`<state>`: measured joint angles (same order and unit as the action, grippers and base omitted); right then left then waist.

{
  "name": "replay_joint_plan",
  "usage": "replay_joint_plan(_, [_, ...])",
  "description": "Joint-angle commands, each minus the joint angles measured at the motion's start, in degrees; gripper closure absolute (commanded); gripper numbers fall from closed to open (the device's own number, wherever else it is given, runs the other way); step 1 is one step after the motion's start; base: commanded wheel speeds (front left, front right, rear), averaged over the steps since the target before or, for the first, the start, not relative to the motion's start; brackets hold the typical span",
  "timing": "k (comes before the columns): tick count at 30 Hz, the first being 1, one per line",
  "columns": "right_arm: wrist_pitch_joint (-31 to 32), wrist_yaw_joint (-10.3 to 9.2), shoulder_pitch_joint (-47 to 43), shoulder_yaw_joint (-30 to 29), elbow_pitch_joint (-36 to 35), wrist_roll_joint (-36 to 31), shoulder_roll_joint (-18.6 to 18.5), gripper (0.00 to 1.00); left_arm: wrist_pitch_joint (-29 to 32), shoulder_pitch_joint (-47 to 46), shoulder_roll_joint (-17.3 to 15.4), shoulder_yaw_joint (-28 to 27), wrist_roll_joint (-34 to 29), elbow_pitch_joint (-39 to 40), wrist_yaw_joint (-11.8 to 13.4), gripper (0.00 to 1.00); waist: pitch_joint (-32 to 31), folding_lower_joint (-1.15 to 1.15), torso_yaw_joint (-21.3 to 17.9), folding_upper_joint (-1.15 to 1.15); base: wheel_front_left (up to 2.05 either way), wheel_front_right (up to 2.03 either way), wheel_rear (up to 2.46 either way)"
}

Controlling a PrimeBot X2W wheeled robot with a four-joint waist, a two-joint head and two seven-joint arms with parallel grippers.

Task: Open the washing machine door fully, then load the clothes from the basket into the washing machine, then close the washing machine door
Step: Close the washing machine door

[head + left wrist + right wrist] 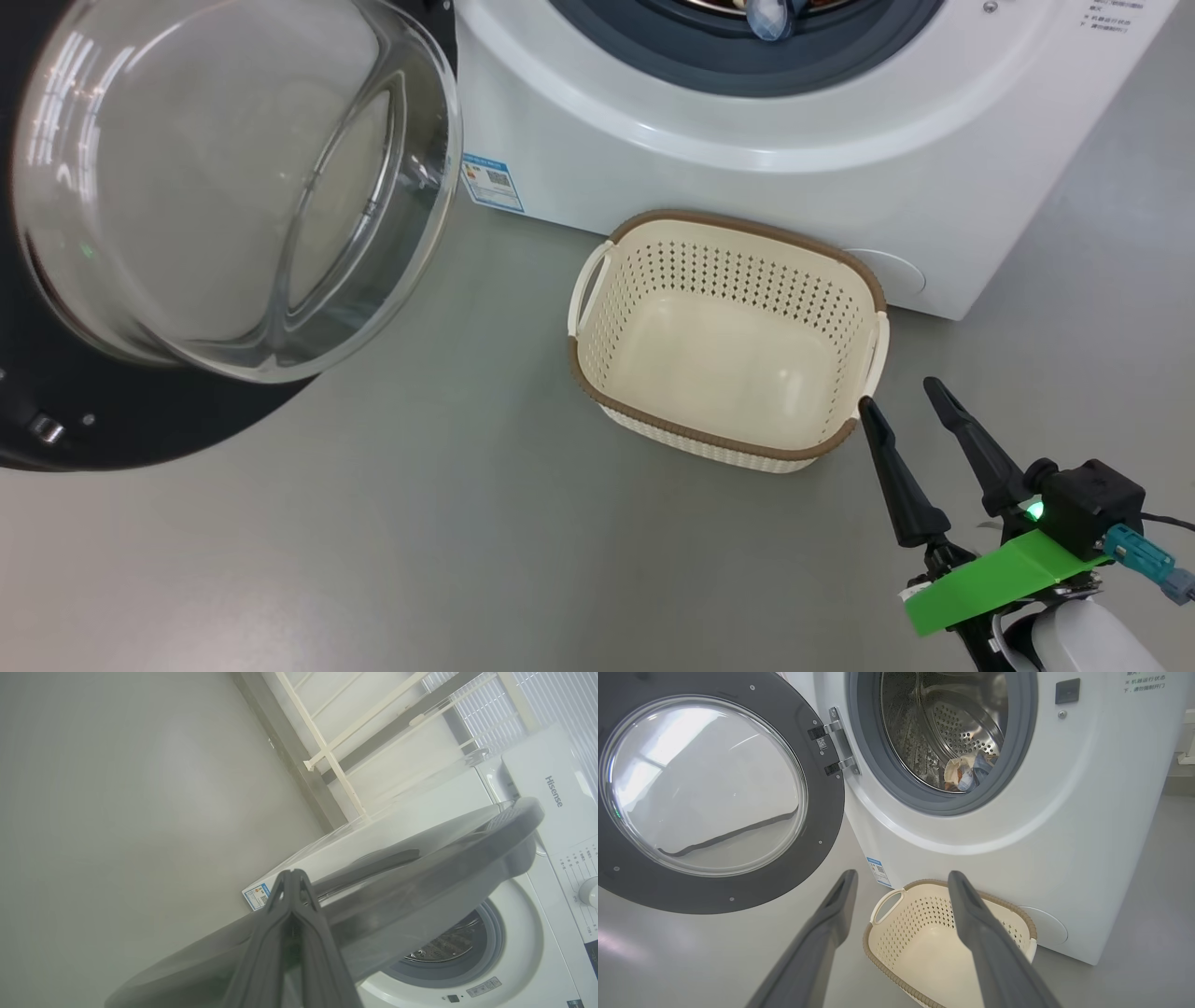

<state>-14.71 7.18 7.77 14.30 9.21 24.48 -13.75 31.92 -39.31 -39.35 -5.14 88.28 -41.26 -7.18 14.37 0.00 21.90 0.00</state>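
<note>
Laundry area: washing machine, basket, bare grey floor.

My washing machine door has a dark, smooth frame with a slight gloss around a clear glass bowl full of reflections. The washing machine wears a smooth white shell with a soft shine. Its drum is bright perforated steel, ringed by a matt grey-blue rubber seal. The clothes look like soft cloth. The basket is matt cream plastic, perforated, with a brown woven-look rim. The floor is smooth grey with a dull sheen. My right gripper is matt dark plastic, above a bright green plastic bracket.
</note>
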Motion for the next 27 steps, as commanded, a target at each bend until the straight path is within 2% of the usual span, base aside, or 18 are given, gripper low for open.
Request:
replay_joint_plan(1, [-0.3,0.31,0.1,0.7,-1.2,-0.4,0.2,0.0,2.1,0.7,-1.9,0.3,0.6,2.6,-0.3,1.0,-0.6,0.0,0.1,0.0,0.0,0.0,0.0])
replay_joint_plan(27, [-0.3,0.31,-2.9,-0.6,-1.3,0.0,1.6,0.0,18.0,5.3,-2.3,4.9,4.1,20.3,-0.3,1.0,-6.1,0.0,0.0,0.0,0.0,0.0,0.0])
